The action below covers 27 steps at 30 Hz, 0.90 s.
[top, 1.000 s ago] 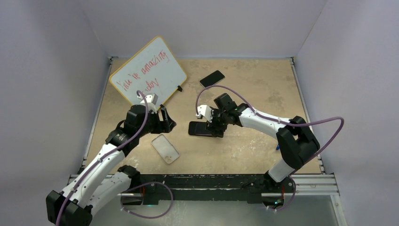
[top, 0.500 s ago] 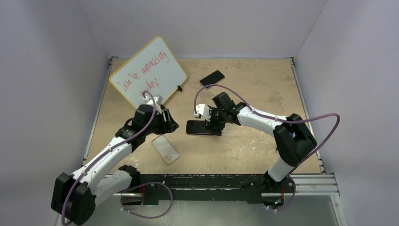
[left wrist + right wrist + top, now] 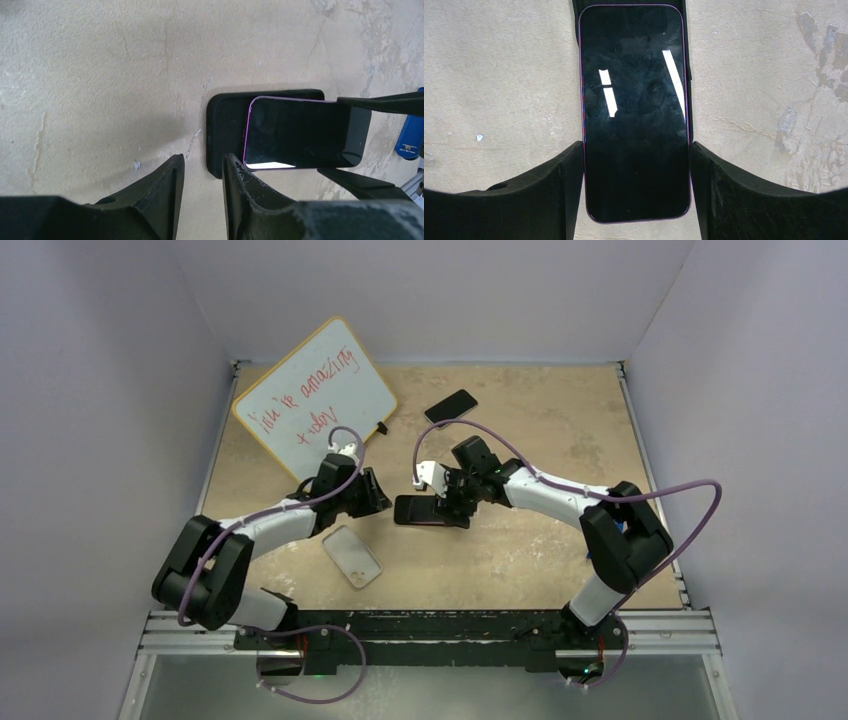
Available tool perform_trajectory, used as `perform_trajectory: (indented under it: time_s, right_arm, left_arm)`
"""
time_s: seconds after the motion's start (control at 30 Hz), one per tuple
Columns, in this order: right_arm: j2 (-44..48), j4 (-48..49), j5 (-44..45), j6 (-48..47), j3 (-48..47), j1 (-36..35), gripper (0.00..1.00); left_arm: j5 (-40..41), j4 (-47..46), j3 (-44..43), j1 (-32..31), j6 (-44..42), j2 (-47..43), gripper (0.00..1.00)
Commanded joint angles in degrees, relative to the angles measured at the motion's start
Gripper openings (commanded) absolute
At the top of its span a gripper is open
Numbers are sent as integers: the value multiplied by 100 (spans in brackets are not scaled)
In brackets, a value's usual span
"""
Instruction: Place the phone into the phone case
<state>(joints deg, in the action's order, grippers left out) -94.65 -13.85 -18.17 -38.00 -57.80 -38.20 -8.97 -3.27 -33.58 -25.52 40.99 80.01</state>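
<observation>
My right gripper (image 3: 636, 150) is shut on the phone (image 3: 634, 100), a dark glass slab with a purple rim, held by its long sides. In the top view it (image 3: 447, 508) holds the phone (image 3: 418, 510) flat, just over a black rounded shell (image 3: 225, 125) lying on the table. The phone (image 3: 300, 132) overlaps that shell, offset to the right. My left gripper (image 3: 202, 162) is narrowly open and empty, its tips at the shell's near left corner (image 3: 378, 498). The phone case (image 3: 352, 556), a translucent whitish shell, lies alone on the table, nearer than both grippers.
A yellow-framed whiteboard (image 3: 315, 390) with red writing leans at the back left, a small black clip (image 3: 381, 427) at its edge. A second dark phone (image 3: 451, 406) lies at the back centre. A blue object (image 3: 410, 137) lies right of the held phone.
My left arm has moved down and right, bringing its gripper up to the black shell. My right gripper has shifted the phone slightly left.
</observation>
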Motion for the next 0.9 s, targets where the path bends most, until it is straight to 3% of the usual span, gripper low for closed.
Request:
perform_trajectory:
  time_s: [0.0,0.47,0.57,0.73,0.87]
  right_arm:
    - [175,275,-326,-65,10,-21,35]
    - [316,277,-392,26,172,-21,35]
    - [307,252,-406,55,160,-22,35]
    - [300,225,-402,72,50,-29,35]
    - [243,207,-438,82,-49,-43,35]
  left_arm:
    - [-105,-686,-271,-10,27,282,35]
    - [-411,-1057,-382,-160,-139,1205,29]
    - [-510,-1062,-419,-213,-210,1305,22]
    - [-692,-1091,-455,-309,-329,1360,0]
    - [-870,-1142,-490,-366,-355,1359,0]
